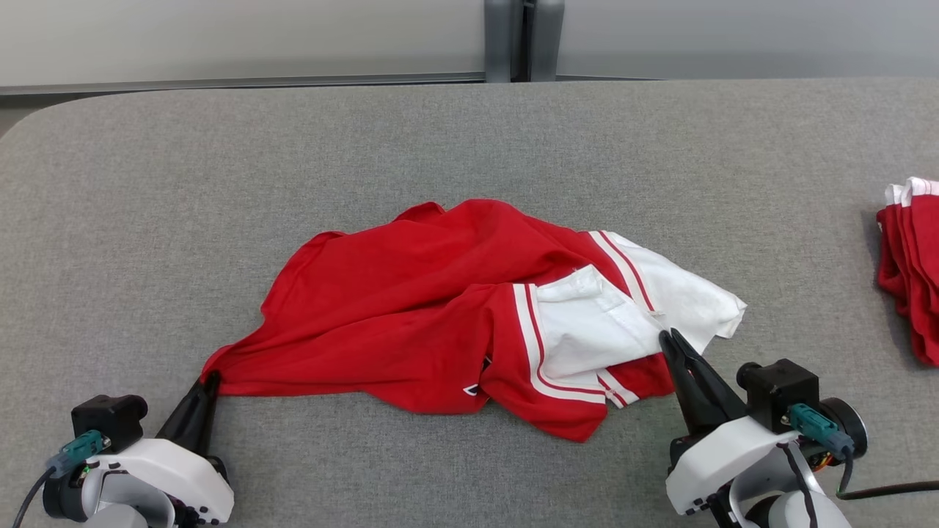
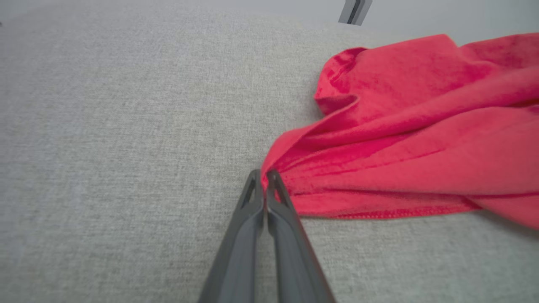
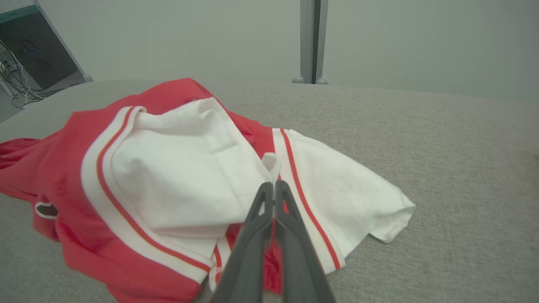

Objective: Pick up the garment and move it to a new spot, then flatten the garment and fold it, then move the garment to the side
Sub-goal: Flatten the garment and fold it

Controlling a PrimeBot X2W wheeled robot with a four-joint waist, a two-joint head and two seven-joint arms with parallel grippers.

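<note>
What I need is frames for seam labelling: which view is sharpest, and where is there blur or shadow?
Head view: sharp, evenly lit, a faint shadow along the near edge of the garment. Left wrist view: hem stitching readable, far folds soft. Right wrist view: red cloth at lower left blurred, the right gripper soft near the lens.
</note>
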